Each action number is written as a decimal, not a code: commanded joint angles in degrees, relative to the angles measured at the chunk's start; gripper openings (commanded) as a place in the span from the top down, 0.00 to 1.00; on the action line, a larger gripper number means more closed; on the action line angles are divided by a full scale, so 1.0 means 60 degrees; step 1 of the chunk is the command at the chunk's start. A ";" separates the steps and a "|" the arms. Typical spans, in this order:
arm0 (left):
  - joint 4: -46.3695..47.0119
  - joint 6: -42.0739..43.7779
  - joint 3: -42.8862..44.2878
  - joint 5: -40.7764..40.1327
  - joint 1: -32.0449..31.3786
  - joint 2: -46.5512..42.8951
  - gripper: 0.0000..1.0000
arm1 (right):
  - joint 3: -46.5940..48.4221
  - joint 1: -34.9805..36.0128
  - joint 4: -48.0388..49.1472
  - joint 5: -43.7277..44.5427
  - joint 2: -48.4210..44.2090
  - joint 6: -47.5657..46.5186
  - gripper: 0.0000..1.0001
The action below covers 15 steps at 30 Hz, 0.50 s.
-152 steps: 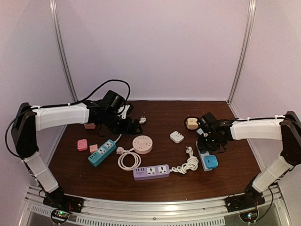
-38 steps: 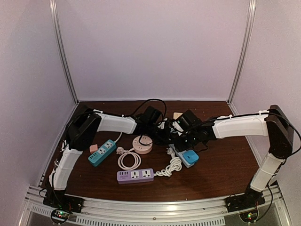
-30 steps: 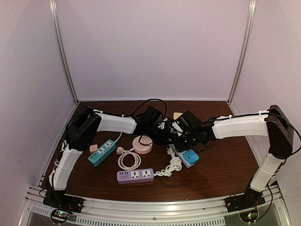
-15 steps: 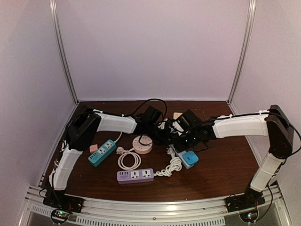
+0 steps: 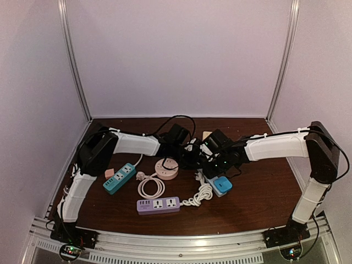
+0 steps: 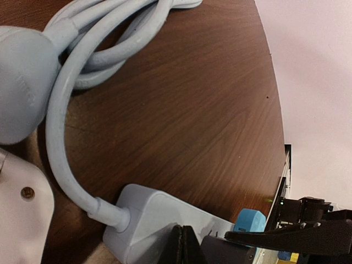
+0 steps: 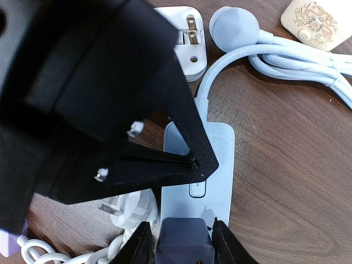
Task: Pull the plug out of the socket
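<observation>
The brown surface (image 5: 264, 203) holds many power strips and loose plugs, and both arms reach in to the middle of it. The one that matters is the pale blue power strip (image 7: 220, 165). It lies flat near the middle, and its thick cable (image 7: 264, 52) curls away from one end. The blue plug (image 7: 184, 247) sits pushed into the other end of that strip, so it is not out yet. The left tool (image 7: 193, 161) has its two fingers pressed together. Its tip rests on top of the strip near the switch, which looks like a way to hold the strip down. The right tool (image 7: 183, 235) has one finger on each side of a black plug, and it looks like it is pinching it. The next job is likely a straight pull away from the strip. Things could go wrong here. If the left tool presses too lightly or slides on the smooth top, the whole strip may lift with the plug, and the plug will stay in. If the pinch is weak, the fingers may slip off the plug's smooth sides. If the pull leans to one side, the pins may jam. The two tools are very close, so they may bump. A small white plug (image 7: 190, 49) lies loose just beside the cable and could get knocked.
</observation>
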 commanded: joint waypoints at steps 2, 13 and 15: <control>-0.1753 0.0174 -0.0286 -0.0796 -0.0048 0.0485 0.97 | 0.0083 -0.0058 -0.0132 0.0231 -0.0036 -0.0012 0.68; -0.2120 0.0387 -0.0308 -0.1198 -0.0085 0.0653 0.97 | 0.0033 -0.0035 0.0170 0.0481 -0.0592 0.0217 0.97; -0.2299 0.0520 -0.0348 -0.1359 -0.0117 0.0699 0.97 | 0.0025 -0.0062 0.0346 0.0604 -0.0772 0.0342 0.99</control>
